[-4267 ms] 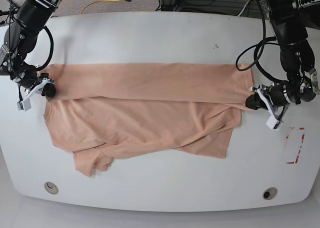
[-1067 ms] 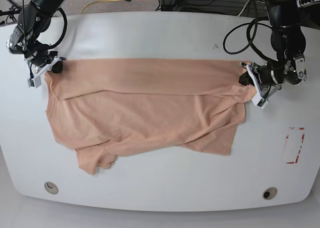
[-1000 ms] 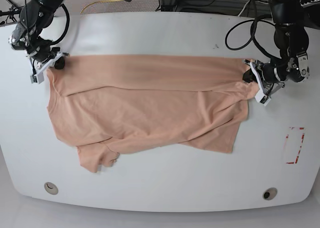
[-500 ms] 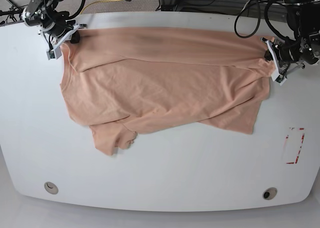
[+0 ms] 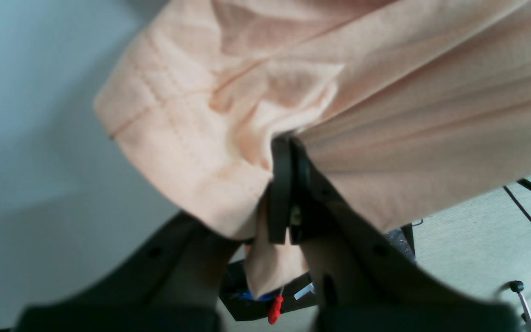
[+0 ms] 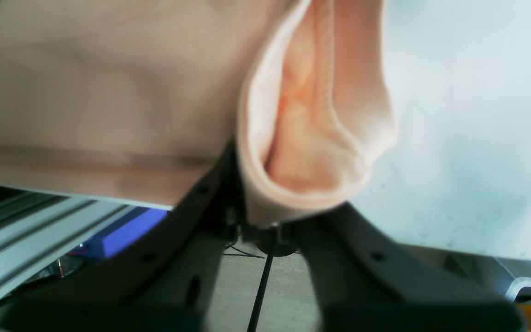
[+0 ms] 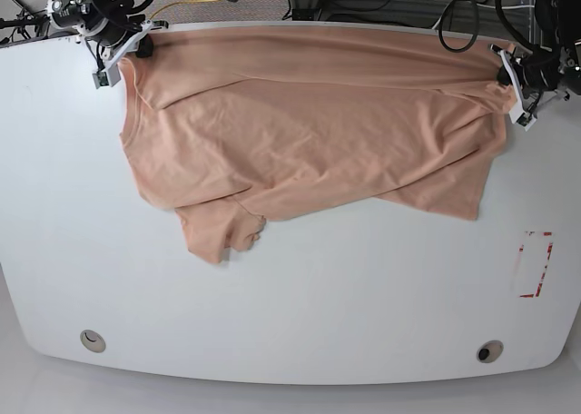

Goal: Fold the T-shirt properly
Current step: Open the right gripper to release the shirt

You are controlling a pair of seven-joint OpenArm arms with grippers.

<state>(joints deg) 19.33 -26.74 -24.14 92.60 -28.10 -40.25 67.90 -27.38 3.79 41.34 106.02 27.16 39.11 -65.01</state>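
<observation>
bright even overhead light, soft faint shadows, mild glare on the white desk (image 7: 300,323), wrist views blurred up close, dark out-of-focus fingers (image 5: 280,193)

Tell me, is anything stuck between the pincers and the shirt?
Nothing visible. The left pincer and the right pincer each pinch an edge of the shirt directly. Cloth sits right in their jaws, and table and floor show beside it.

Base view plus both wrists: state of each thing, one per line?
T-shirt: partly folded, wrinkled, far edge stretched between both grippers at the table's far edge; near part lies on the table.
Left gripper: shut on the T-shirt's corner.
Right gripper: pinching the other corner fold.
Table: white; red rectangle mark uncovered.
</observation>
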